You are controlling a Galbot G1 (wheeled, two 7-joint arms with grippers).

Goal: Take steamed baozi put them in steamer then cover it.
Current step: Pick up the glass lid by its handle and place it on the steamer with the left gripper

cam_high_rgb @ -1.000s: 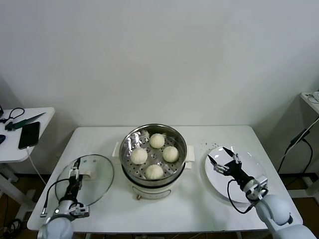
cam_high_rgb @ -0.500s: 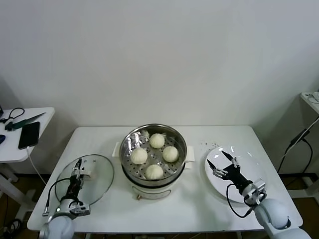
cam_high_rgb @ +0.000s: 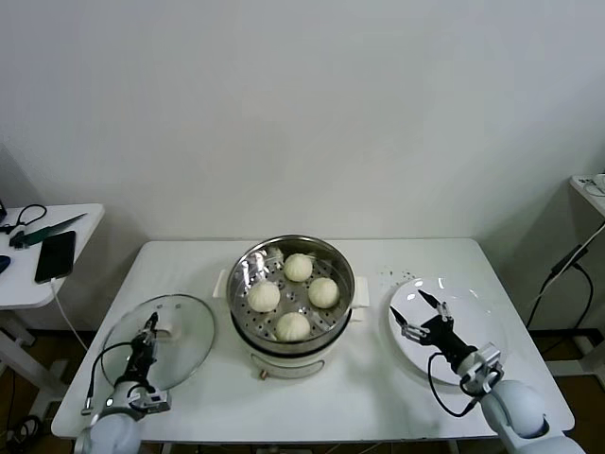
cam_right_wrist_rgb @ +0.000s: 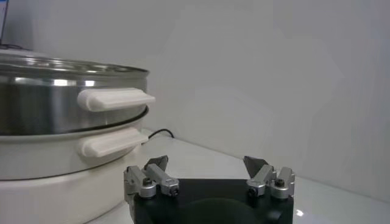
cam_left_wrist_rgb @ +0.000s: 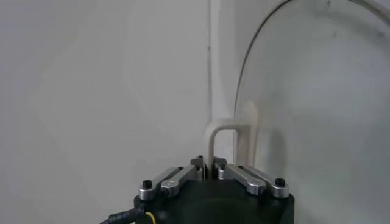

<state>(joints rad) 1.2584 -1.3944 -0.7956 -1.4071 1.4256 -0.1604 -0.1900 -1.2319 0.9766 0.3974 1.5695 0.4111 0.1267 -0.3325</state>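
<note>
Now that all four baozi (cam_high_rgb: 294, 295) sit in the steamer (cam_high_rgb: 292, 312), your open right gripper (cam_high_rgb: 412, 313) backs off while your left gripper (cam_high_rgb: 148, 333) pinches the cover (cam_high_rgb: 159, 339) handle and tips it up.

white table (cam_high_rgb: 416, 255) | steamer (cam_high_rgb: 291, 305) centre | cover (cam_high_rgb: 161, 341) left | white plate (cam_high_rgb: 477, 312) right

The top of the steamer (cam_high_rgb: 293, 284) is left open, while bare counter (cam_high_rgb: 378, 378) is seen beside it.

baozi (cam_high_rgb: 292, 326) cream-white | steamer (cam_high_rgb: 248, 274) shiny steel, perforated | cover (cam_high_rgb: 194, 326) clear, white handle | plate (cam_high_rgb: 473, 307) white
</note>
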